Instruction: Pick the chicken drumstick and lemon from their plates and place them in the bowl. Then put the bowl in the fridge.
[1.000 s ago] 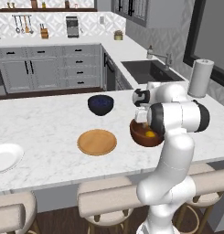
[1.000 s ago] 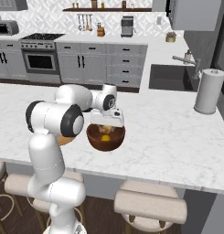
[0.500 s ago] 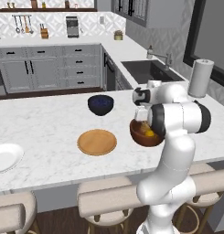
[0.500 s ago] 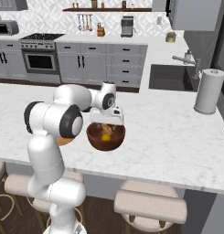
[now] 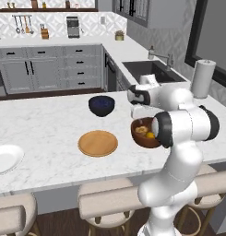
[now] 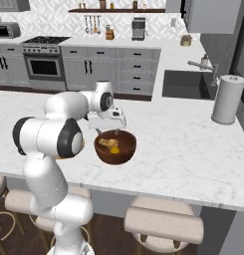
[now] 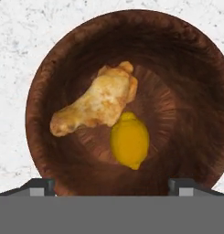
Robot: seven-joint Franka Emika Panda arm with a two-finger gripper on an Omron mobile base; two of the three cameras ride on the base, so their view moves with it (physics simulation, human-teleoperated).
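Wood, crumbed crust and waxy peel on polished marble

The deep reddish-brown wooden bowl (image 7: 186, 73) shows matt ringed grain; the golden-brown drumstick (image 7: 97, 103) looks rough and crumbed, the yellow lemon (image 7: 130, 141) smooth, the white grey-veined marble counter (image 5: 50, 120) glossy, the flat tan wooden plate (image 5: 98, 143) satin.

navy bowl (image 5: 101, 105) on marble counter (image 5: 45, 124), paper towel roll (image 6: 227, 99), sink (image 6: 185, 83)

Rendered home kitchen: marble island counter (image 5: 50, 124) sitting with padded bar stools (image 5: 110, 203) tucked under it, grey cabinets (image 5: 45, 71) running along the back wall, oven range (image 6: 44, 64) standing left, sink (image 5: 149, 69) with faucet (image 5: 160, 56), paper towel roll (image 5: 202, 78), coffee maker (image 5: 73, 26), utensils (image 5: 22, 20) hanging under a shelf.
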